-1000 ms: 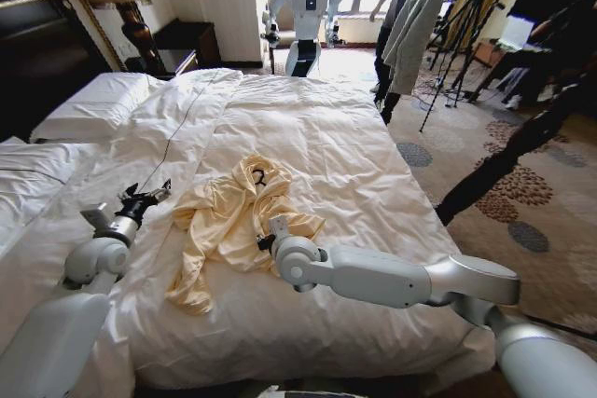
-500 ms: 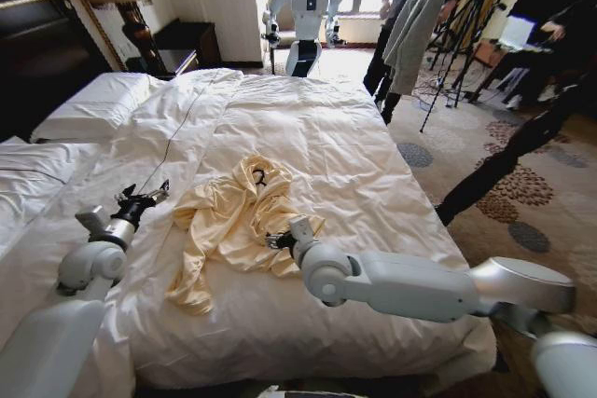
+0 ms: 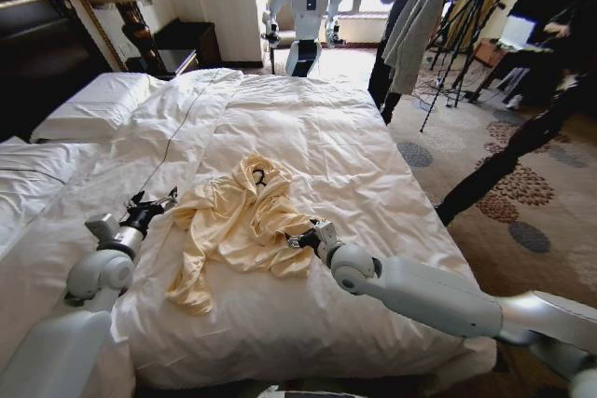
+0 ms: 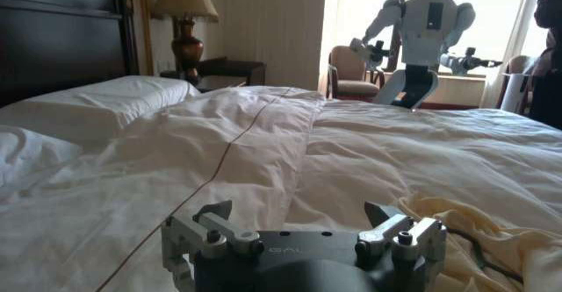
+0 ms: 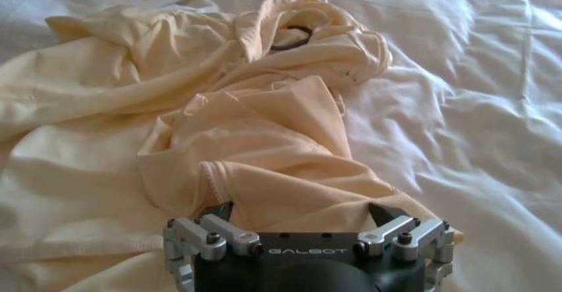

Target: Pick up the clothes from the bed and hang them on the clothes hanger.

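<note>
White quilted bedding covers the bed, with pillows against a dark headboard and a lamp on the nightstand beyond; another white robot stands past the foot of the bed by the window, and a grey-beige garment hangs near tripods on the patterned carpet. A thin dark cord runs along the duvet toward the left arm. The clothes lie crumpled in the middle of the bed (a dark loop, seemingly the clothes hanger, peeks from the collar folds). The right gripper reaches in low from the right, jaws spread and resting on the shirt's near edge, fabric lying between them; the left gripper hovers just beside the shirt's other side, jaws apart, holding nothing.
</note>
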Motion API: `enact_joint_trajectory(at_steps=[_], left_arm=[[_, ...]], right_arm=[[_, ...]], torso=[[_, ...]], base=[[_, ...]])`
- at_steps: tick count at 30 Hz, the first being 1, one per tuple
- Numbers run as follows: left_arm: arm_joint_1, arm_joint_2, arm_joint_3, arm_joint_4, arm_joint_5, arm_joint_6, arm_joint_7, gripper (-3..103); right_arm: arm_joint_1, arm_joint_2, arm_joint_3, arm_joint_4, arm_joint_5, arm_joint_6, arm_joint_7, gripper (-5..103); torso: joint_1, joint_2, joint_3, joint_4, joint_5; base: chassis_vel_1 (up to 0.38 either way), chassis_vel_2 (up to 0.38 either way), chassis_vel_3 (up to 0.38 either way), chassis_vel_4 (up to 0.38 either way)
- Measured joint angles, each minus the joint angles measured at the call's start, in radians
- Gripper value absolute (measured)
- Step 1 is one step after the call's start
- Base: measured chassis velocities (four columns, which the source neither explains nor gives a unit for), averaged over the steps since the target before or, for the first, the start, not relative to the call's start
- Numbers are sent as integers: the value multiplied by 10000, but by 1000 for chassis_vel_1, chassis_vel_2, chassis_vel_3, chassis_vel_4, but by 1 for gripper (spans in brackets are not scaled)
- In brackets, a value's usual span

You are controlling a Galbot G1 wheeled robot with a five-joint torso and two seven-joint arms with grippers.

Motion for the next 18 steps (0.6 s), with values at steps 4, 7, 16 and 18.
enact_joint_trajectory(at_steps=[4,7,16,18], left_arm=[[9,-4,-13,-7,1,-4,-101,100],[11,19,-21,-13,-2,-4,-120,100],[-15,139,-23,19,-28,-5,-141,100],[-7,154,-19,27,-35,-4,-142,100]], right_arm=[[-99,85,-6,-50,194,-24,151,101],[-251,113,-3,-42,267,-27,314,96],[-773,210,248,-253,291,87,508,64],[-834,237,315,-377,232,172,515,53]], torso=[[1,0,0,0,-1],[1,0,0,-1,0],[0,0,0,-1,0],[0,0,0,-2,0]], base=[[0,0,0,0],[0,0,0,0],[0,0,0,0],[0,0,0,0]])
